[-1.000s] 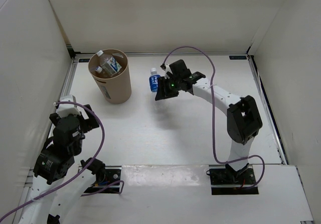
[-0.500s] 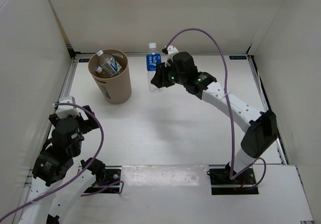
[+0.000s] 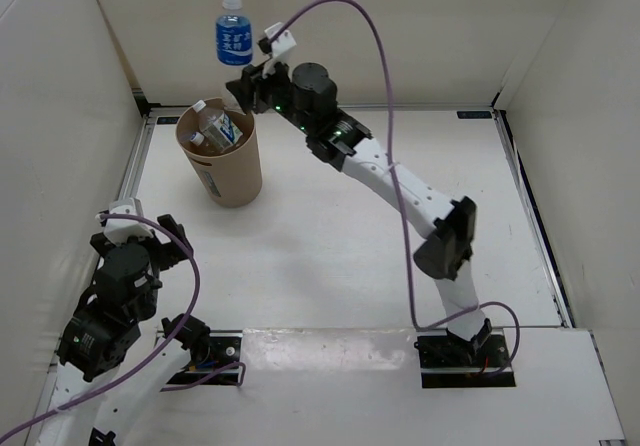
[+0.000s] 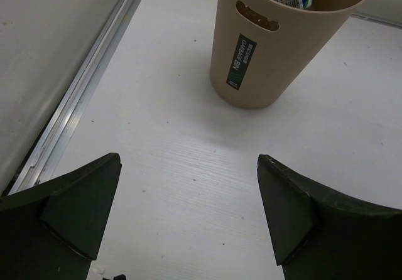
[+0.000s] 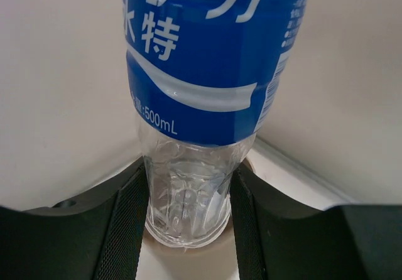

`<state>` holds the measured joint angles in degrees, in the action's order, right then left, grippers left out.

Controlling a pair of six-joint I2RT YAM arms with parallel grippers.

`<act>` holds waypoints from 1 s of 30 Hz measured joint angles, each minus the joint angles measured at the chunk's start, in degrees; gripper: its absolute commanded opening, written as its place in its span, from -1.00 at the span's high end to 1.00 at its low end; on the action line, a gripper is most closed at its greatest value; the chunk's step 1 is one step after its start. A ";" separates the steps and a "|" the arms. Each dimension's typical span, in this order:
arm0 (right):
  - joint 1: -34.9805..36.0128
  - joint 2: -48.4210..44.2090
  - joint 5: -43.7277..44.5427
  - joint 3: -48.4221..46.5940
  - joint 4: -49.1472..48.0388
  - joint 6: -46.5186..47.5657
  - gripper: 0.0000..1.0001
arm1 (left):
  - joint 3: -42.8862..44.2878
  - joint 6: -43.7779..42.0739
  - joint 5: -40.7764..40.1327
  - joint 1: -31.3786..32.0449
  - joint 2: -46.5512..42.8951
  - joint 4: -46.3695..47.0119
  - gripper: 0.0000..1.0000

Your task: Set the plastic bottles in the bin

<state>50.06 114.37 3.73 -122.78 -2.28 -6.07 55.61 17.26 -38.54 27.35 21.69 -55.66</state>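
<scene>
Blue-labelled bottle [image 3: 233, 38] upright, cap up, base in grip of right pincer [image 3: 243, 76]; left pincer [image 4: 188, 208] wide open.

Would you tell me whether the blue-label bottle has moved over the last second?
Yes. Held by the right end effector, the blue-label bottle has risen and gone left, from right of the bin to above its far rim.

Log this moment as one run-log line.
phase: carry | right jaws: shut on blue-label bottle, upright, held high | left jaws: open, empty | bin: other bottles inside, blue-label bottle not yet in
</scene>
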 measured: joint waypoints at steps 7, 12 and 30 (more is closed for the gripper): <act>2.03 18.99 0.02 -21.03 1.11 2.47 1.00 | -0.02 -0.02 -0.55 1.27 0.00 0.37 -1.00; 1.68 22.80 -0.07 -20.68 1.33 1.51 1.00 | -0.52 -0.07 -1.16 1.33 -0.59 0.68 -1.00; 0.33 23.65 4.76 -15.69 3.56 -1.46 -0.80 | -0.79 -0.24 -1.36 1.53 -1.20 0.83 -1.00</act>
<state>50.39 138.02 8.49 -138.47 1.28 -7.53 54.83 17.02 -39.90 28.88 20.49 -54.83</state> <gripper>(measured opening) 0.891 0.998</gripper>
